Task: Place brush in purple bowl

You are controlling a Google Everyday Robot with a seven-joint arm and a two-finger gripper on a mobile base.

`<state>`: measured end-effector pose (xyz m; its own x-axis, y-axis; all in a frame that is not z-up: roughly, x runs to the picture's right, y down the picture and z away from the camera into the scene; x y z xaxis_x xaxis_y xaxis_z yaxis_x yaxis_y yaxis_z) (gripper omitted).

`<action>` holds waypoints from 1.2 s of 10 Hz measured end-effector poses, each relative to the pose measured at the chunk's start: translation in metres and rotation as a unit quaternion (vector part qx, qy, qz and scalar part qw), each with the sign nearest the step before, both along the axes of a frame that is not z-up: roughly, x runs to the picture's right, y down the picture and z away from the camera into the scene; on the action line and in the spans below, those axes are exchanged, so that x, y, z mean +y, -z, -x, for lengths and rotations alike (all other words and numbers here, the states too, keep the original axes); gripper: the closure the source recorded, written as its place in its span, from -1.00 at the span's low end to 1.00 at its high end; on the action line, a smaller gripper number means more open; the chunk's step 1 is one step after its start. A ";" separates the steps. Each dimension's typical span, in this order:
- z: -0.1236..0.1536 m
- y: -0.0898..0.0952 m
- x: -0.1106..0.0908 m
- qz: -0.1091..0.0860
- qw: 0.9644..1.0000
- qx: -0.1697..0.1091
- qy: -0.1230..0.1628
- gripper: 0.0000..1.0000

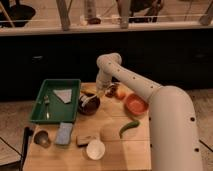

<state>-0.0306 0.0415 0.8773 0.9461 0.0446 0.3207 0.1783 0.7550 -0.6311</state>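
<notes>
The white arm reaches in from the near right, bends at an elbow over the far edge of the wooden table (112,135), and comes down to the gripper (99,93). The gripper hangs just above the far right rim of the purple bowl (86,108). Whether the claw is apart or closed cannot be told from this view.

The brush (91,100) shows as a pale slanted streak across the far part of the purple bowl, right under the gripper. I cannot tell whether the gripper is touching it.

The bowl stands just beside the right wall of a green tray (36,117) at the table's far left. A metal spoon (46,105) and a grey folded cloth (63,95) lie in the tray.

To the right of the gripper are a dark reddish item (111,90) and an orange fruit (121,94), close together. The orange bowl (135,104) sits just near of them.

A green chili pepper (129,127) lies nearer, by the arm's body. Along the near edge, from left to right, are a small metal cup (41,138), a blue sponge (63,133), a brown block (86,139) and a white cup (95,149).
</notes>
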 end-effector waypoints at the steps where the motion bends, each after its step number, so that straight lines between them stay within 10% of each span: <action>1: 0.001 0.002 -0.001 -0.001 1.000 -0.005 0.000 1.00; 12: 0.011 0.012 -0.009 -0.006 0.999 -0.042 0.015 1.00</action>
